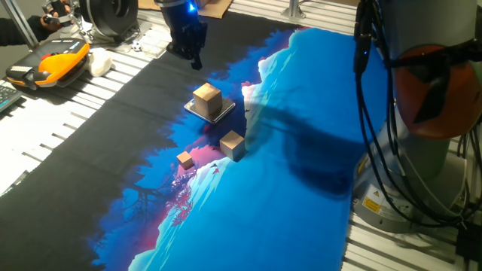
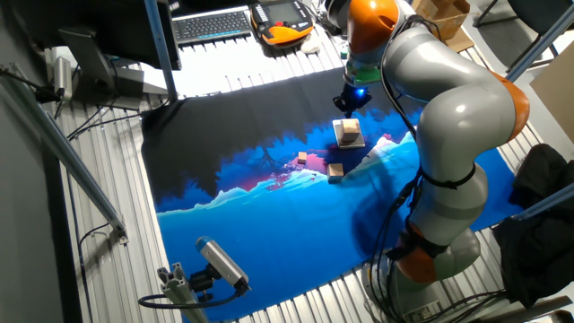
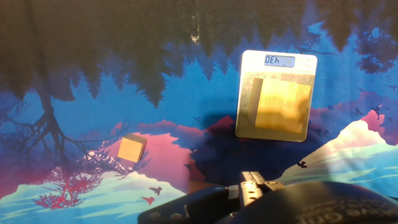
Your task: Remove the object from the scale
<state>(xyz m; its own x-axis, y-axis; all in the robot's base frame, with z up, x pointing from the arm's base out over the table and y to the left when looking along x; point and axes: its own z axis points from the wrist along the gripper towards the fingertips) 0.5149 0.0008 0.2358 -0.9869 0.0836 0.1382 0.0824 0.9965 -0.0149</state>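
Note:
The object, a light-tan wooden cube (image 1: 207,98), sits on the scale (image 1: 219,117), a thin silvery plate on the blue and black mat. My gripper (image 1: 193,59) hangs above the mat, behind the scale and apart from the cube; its fingers are too dark to read. In the other fixed view the gripper (image 2: 348,102) is just above the cube (image 2: 348,131) and the scale (image 2: 356,144). In the hand view the cube (image 3: 283,102) covers most of the scale (image 3: 245,62), whose display is lit. The fingers show at the bottom there.
A second wooden cube (image 1: 232,143) stands in front of the scale. A much smaller orange-tan cube (image 1: 185,159) lies to its left and shows in the hand view (image 3: 132,148). An orange and black pendant (image 1: 53,62) lies at the table's far left. The arm's base (image 1: 422,113) stands at the right.

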